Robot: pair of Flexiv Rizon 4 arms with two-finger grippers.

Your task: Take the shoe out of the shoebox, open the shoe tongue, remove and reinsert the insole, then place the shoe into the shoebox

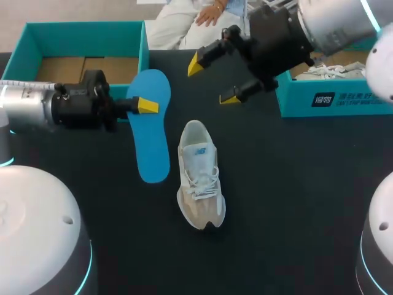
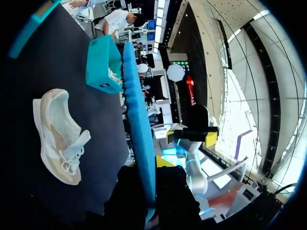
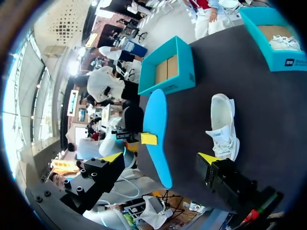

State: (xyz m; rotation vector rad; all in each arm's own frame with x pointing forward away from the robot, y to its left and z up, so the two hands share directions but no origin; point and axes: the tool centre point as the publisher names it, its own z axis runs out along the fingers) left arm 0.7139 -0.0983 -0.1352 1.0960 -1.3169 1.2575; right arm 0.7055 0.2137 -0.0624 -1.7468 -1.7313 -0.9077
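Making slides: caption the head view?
Mid-task: left end effector grips the blue insole beside the white shoe; right end effector hovers open.

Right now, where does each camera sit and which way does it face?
Head: above and behind, looking down on the table; shows the left end effector shut on the insole and the right end effector open.
Left wrist: rides that wrist, looks out along its own end effector at the insole edge-on, with the shoe beside it.
Right wrist: rides that wrist, looks past its own open end effector at the insole and shoe.
Shared: all three see the insole and shoe.
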